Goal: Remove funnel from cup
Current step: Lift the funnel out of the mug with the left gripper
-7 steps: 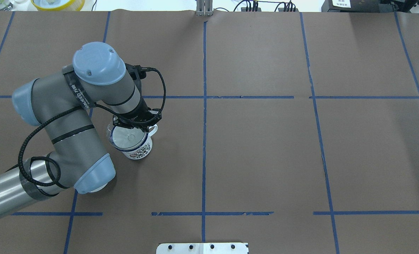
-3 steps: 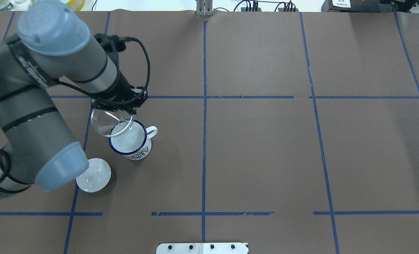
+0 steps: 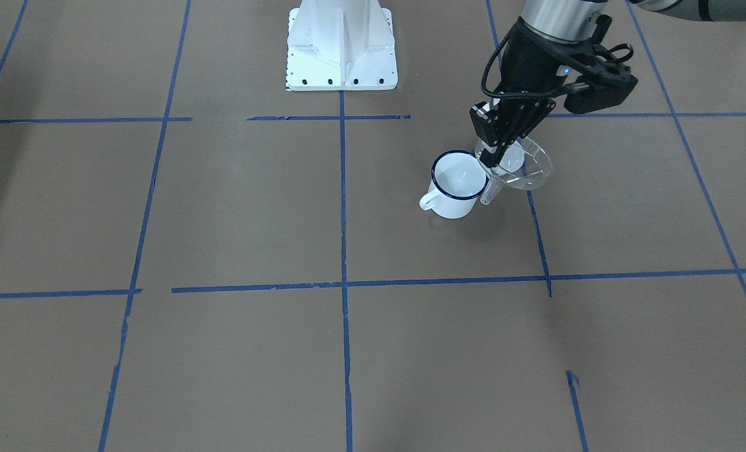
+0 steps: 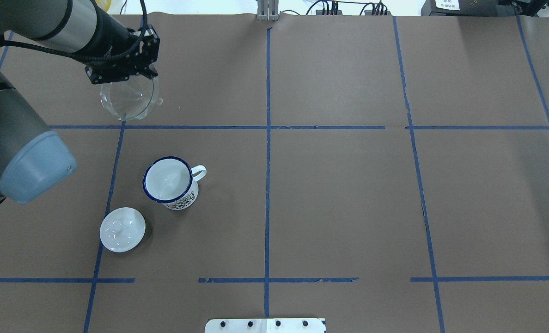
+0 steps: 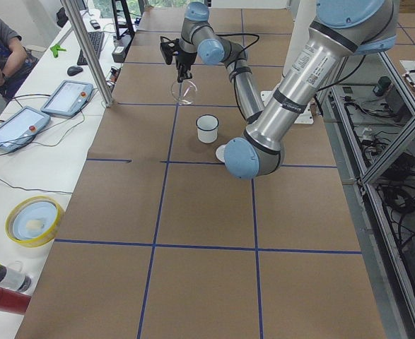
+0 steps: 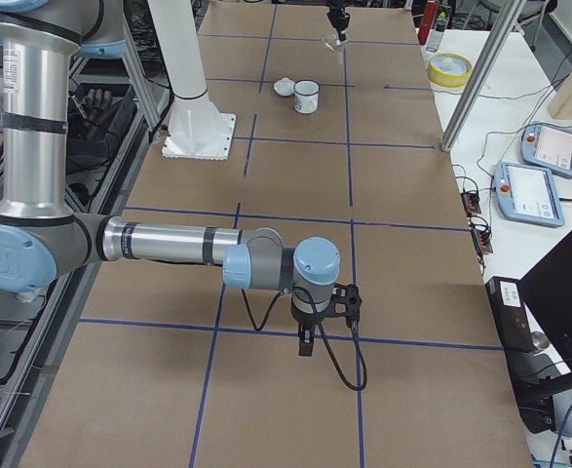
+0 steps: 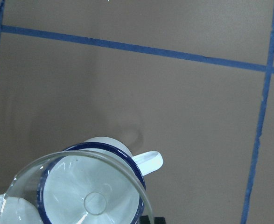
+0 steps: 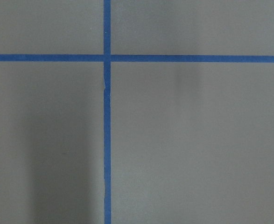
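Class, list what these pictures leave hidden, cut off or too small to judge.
- The right gripper: shows only in the right side view, so open or shut is unclear.
- The funnel: in the left wrist view, the bottom edge cuts it off.
- The print on the cup: in the overhead view, too small to read.

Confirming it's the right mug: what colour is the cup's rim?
Dark blue, around an otherwise white cup. The overhead exterior view shows it best.

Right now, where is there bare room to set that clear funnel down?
The squares right of the middle tape line are bare paper. The crowded spot is left of it, where the cup and white lid sit close together.
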Controlling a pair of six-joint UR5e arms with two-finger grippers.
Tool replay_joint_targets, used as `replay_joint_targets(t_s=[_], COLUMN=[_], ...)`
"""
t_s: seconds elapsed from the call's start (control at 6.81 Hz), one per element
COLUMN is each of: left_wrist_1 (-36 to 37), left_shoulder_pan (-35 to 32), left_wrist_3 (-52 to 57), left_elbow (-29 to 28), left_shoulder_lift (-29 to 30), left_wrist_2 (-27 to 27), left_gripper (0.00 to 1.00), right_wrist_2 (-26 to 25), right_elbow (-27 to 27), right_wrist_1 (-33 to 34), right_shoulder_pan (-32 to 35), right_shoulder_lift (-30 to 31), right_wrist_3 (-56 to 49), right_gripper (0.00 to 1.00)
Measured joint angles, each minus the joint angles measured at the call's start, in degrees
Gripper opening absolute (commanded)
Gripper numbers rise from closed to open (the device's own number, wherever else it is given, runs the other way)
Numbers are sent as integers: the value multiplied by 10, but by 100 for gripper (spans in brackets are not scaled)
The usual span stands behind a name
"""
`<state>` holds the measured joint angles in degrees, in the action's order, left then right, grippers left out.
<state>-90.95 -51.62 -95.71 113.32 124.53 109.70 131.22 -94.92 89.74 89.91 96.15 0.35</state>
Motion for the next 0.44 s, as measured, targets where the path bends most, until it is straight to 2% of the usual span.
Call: replay_joint_targets(t_s=[0.29, 0.44], left_wrist_1=[-217, -328], left_shoulder_pan=[-4, 5], left_wrist_3=[-169, -227], left_elbow=[-125, -210], left_shoulder_lift=[-16, -23], left_wrist_2=[-113, -178], left_gripper=[0, 0], right_wrist_2=[0, 0], right_elbow=[0, 0], right_wrist_1=[0, 0], right_shoulder_pan=[0, 0], right_shoulder_lift=[0, 0], right_wrist_3=[0, 0], right_gripper=[100, 100])
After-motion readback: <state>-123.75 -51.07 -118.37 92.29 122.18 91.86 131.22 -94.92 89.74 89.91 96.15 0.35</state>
